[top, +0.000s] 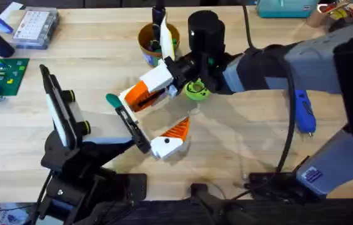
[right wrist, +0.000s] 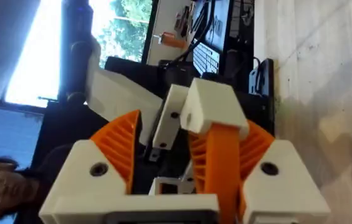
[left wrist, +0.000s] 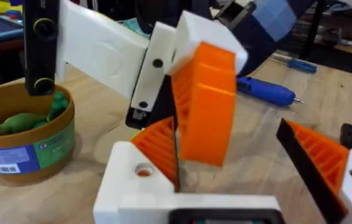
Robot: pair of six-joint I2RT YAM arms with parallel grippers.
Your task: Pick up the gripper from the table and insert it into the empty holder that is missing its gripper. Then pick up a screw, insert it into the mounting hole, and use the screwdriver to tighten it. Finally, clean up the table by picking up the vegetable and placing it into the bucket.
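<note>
The orange-ribbed finger pieces with white ends are the two grippers' own fingers, held above the table; the right gripper holds nothing. The black bar with a green knob is part of a gripper, not the holder. The left gripper (left wrist: 222, 168) stands spread nearby, gripping nothing. The mounting hole cannot be made out.

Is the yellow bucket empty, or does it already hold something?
Not empty. The bucket holds dark green pieces in the left wrist view. The lime-green vegetable lies outside it on the table.
</note>
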